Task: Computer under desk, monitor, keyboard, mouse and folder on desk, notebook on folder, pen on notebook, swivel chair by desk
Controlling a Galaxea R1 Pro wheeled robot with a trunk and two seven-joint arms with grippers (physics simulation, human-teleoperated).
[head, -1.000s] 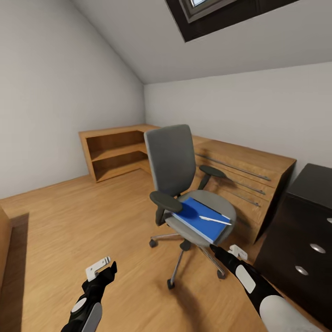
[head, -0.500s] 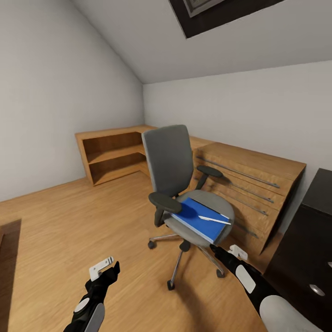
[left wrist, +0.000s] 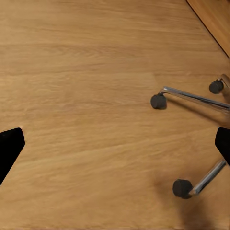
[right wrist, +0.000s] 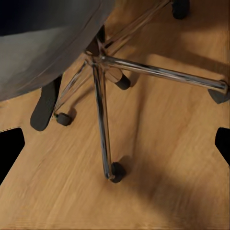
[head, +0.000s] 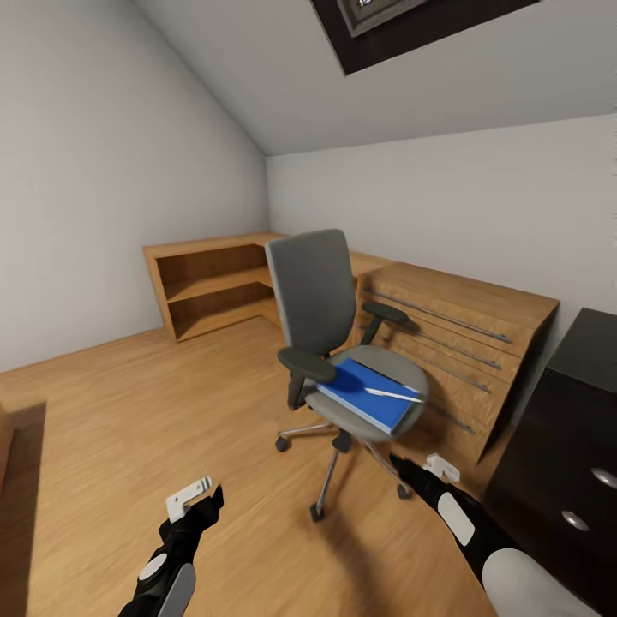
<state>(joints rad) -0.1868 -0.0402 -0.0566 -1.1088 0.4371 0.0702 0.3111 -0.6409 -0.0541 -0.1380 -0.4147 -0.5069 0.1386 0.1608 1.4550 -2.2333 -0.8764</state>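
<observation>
The grey swivel chair (head: pixel 319 296) stands mid-room on its chrome base (right wrist: pixel 143 69), whose castors (left wrist: pixel 158 101) rest on the wood floor. The bright-blue folder (head: pixel 360 396) lies on its seat. A thin pale sliver (head: pixel 394 394) rests on the folder; I cannot tell whether it is the notebook or the pen. The desk's black drawer unit (head: pixel 570 428) with silver knobs is at the right edge. My left gripper (head: pixel 210 501) (left wrist: pixel 115 146) hangs open over bare floor, left of the chair. My right gripper (head: pixel 398 465) (right wrist: pixel 115 143) is open, low beside the chair base. Computer, monitor, keyboard and mouse are out of view.
A light wooden chest of drawers (head: pixel 467 334) stands against the wall right behind the chair. A low open wooden shelf (head: pixel 214 287) fills the far corner. The ceiling slopes down to the far wall, with a skylight (head: pixel 386 17). Open wood floor (head: pixel 128 403) spreads to the left.
The whole picture has shifted a little, so the camera moved; the chair now sits slightly higher in it. Both arms keep the same pose, grippers still open.
</observation>
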